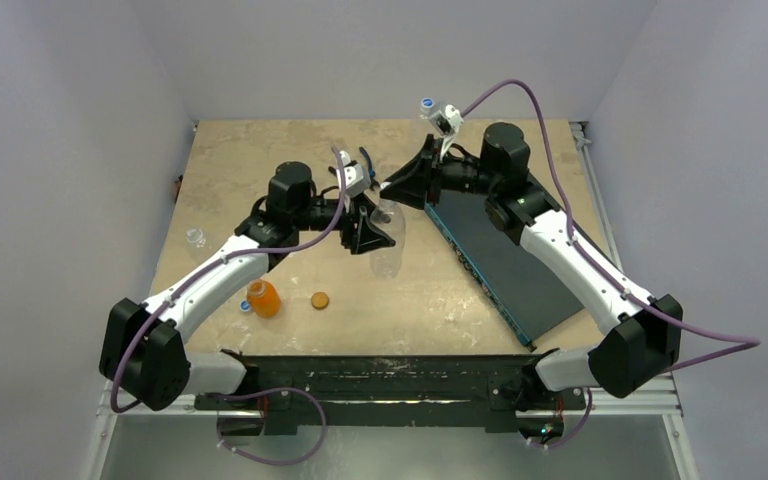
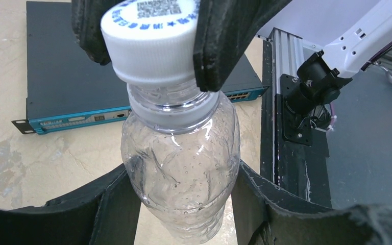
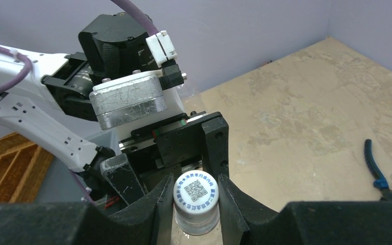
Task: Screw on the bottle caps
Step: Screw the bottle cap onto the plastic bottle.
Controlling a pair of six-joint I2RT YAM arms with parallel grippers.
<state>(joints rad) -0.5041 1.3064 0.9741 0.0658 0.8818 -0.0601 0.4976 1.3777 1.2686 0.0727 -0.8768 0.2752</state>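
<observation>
A clear bottle [image 1: 388, 245] is held up over the middle of the table, with my left gripper [image 1: 370, 235] shut around its body. In the left wrist view the bottle [image 2: 181, 168] sits between my own black fingers [image 2: 107, 209]. A white bottle cap [image 2: 150, 43] with blue print sits on its neck. My right gripper [image 1: 392, 195] is shut on that cap [image 3: 196, 190], one finger [image 3: 166, 204] pressing each side. A squat orange bottle [image 1: 263, 298] stands near the left, and an orange-brown cap [image 1: 320, 299] lies beside it. Another clear bottle [image 1: 196, 238] stands at the left edge.
A dark network switch [image 1: 500, 255] with a blue front lies at the right of the table. Blue-handled pliers [image 3: 383, 178] lie behind the grippers. A small blue cap [image 1: 245, 306] sits by the orange bottle. A further blue and white cap [image 1: 426, 103] is at the back edge.
</observation>
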